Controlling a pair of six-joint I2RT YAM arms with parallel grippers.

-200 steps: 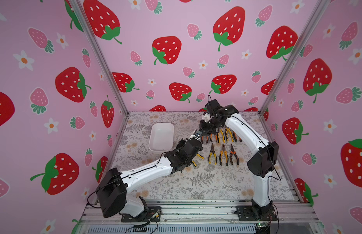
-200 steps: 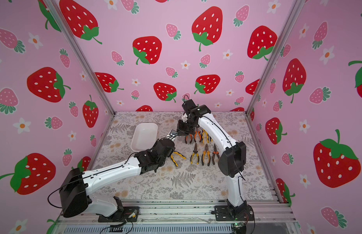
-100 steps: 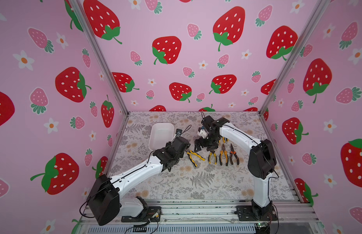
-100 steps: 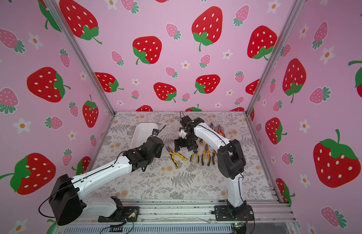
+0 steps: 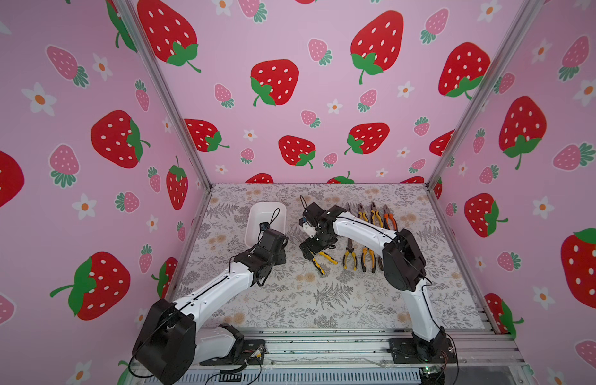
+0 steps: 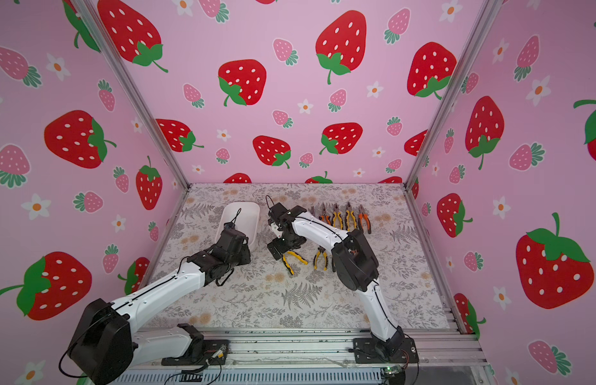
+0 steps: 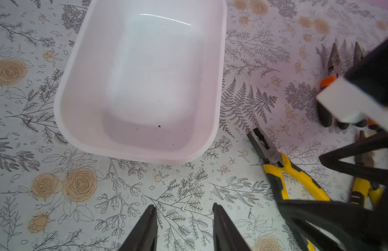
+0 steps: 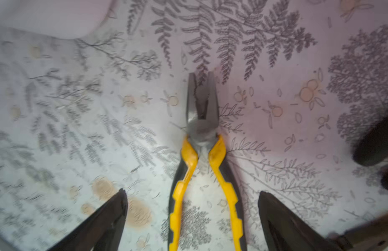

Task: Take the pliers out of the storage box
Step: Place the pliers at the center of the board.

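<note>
The white plastic storage box with rounded corners is empty in the left wrist view: only a few dark specks lie on its floor. It sits on the grey floral-printed table, towards the left arm's side. The small hand pliers are all outside it. A back row with orange-and-black and yellow-and-black handles lies well apart from the box, and a nearer row lies partly under the right arm, so I cannot count them all.

The pair of yellow-and-black blunt-nosed pliers nearest the box lies flat on the table. The right gripper hovers over its handles with its jaws spread wide to either side, touching nothing. The left gripper sits just beside the box's near rim, its jaws partly apart and holding nothing.

Judging by the bare box, the removal looks finished, and at most this last pair may want straightening into its row
</note>
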